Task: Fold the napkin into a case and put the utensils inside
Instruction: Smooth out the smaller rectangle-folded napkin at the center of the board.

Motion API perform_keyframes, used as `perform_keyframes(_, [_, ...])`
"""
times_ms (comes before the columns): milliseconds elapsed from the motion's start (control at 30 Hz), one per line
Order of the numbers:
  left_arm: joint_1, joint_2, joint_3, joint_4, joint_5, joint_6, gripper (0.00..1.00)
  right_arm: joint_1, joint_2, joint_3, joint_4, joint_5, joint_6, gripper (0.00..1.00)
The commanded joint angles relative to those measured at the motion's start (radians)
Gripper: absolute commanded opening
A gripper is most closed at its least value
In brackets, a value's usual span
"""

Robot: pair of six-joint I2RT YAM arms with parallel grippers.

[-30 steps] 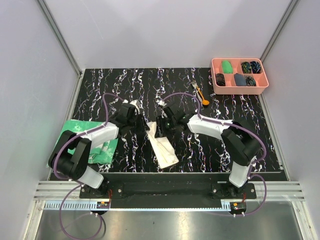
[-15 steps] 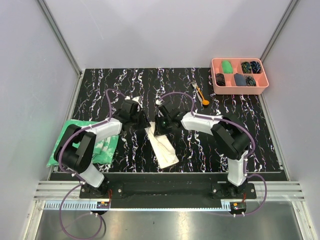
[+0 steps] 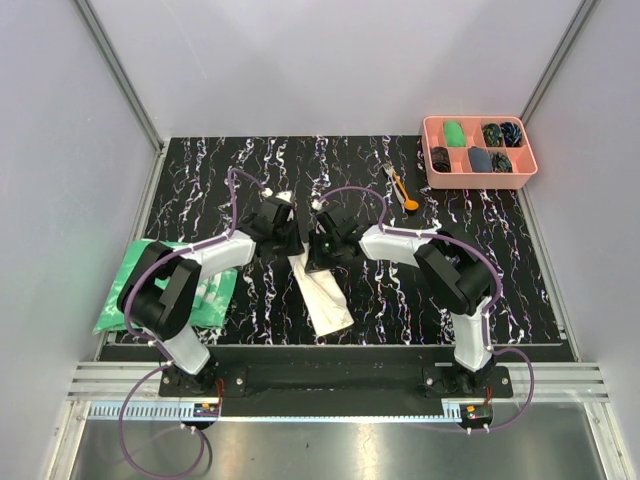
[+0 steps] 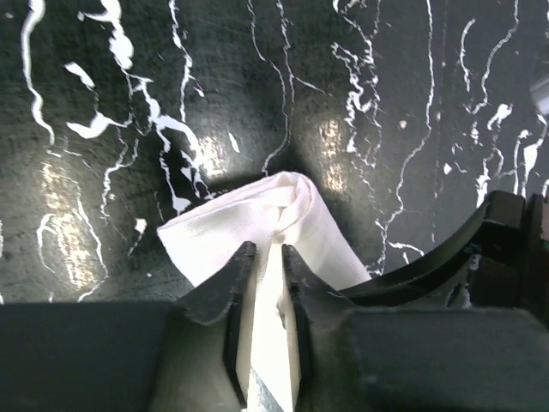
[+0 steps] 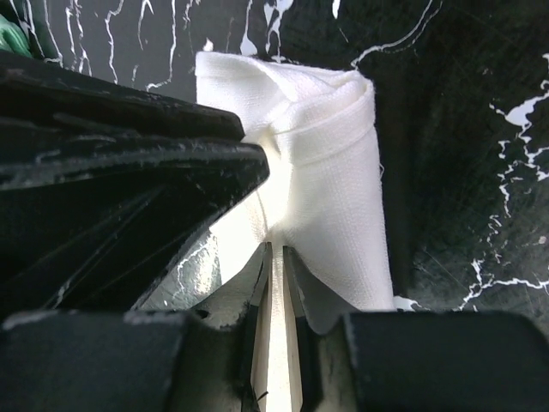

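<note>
top external: napkin (image 3: pixel 322 298), long axis far-left to near-right, far end seemingly in left gripper (image 4: pixel 266 254) and right gripper (image 5: pixel 274 251) pinch

No legible text (anywhere visible)

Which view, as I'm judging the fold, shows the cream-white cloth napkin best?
Top external: most of the cream-white cloth napkin shows there as a long folded strip. Each wrist view shows only a bunched end, pinched in the left tool or the right tool.
</note>
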Motion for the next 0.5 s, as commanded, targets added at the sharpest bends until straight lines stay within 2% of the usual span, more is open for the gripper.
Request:
perform_keyframes(0, [-0.014, 0.003, 0.041, -0.011, -0.083, 0.029, 0.16, -0.011, 0.010, 0.033, 0.054, -0.025, 0.030, 0.18])
perform_keyframes(200, [-0.023, 0.020, 0.065, -0.037, -0.105, 0.040, 0.00, -0.016, 0.016, 0.027, 0.066, -0.034, 0.041, 0.18])
perform_keyframes(467, [-0.026, -0.043, 0.041, -0.005, 0.015, -0.078, 0.00, -0.016, 0.030, 0.030, 0.071, -0.046, 0.044, 0.18])
